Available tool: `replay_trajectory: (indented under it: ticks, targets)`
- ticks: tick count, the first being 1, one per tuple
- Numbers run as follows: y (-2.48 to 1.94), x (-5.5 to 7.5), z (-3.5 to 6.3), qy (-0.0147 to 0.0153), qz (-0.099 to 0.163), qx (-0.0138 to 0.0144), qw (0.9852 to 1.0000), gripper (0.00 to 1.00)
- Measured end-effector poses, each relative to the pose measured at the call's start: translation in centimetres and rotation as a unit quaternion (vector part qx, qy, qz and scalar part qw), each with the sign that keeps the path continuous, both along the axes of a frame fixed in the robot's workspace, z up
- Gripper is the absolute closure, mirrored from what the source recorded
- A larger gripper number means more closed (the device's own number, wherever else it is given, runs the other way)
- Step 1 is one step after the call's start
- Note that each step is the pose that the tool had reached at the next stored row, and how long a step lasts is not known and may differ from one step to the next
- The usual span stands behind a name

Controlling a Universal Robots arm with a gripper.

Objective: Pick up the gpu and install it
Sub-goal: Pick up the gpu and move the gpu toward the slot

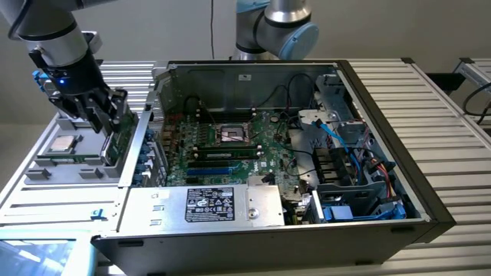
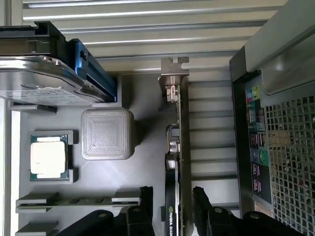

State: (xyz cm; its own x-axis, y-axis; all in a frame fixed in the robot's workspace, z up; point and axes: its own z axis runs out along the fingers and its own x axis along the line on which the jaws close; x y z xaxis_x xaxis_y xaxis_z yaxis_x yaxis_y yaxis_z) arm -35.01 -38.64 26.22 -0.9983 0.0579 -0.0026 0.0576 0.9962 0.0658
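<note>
The gpu (image 2: 178, 142) stands on its edge in a slot of the grey parts tray (image 1: 69, 172), outside the computer case on the exterior view's left. In the wrist view I see it edge-on: green board, black cooler and a metal bracket at its far end. In the exterior view the gpu (image 1: 115, 142) shows as a green strip below the black fingers. My gripper (image 2: 173, 204) is open and hangs just over the card's near end. One finger (image 2: 146, 201) stands on each side of the card, with small gaps to it. Nothing is held.
The tray also carries a processor chip (image 2: 48, 157), a grey square block (image 2: 107, 133), a silver drive in a blue frame (image 2: 44, 78) and long narrow sticks (image 2: 74, 200). The open computer case (image 1: 383, 144), with its motherboard (image 1: 230, 144), lies close beside the tray.
</note>
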Motion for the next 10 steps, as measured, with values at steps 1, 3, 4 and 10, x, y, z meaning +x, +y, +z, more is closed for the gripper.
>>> replay_trajectory:
  ticks: [1, 3, 4, 10]
  targets:
    - [0.01, 0.0, -0.09, -0.0006, 0.002, 0.0007, 1.0, 0.54]
    - [0.02, -0.01, -0.23, -0.0016, 0.003, 0.0024, 1.0, 0.54]
    - [0.02, -0.01, -0.3, -0.0024, 0.003, 0.0034, 1.0, 0.54]
    - [0.02, 0.0, -0.48, -0.0036, 0.003, 0.0096, 0.9999, 0.54]
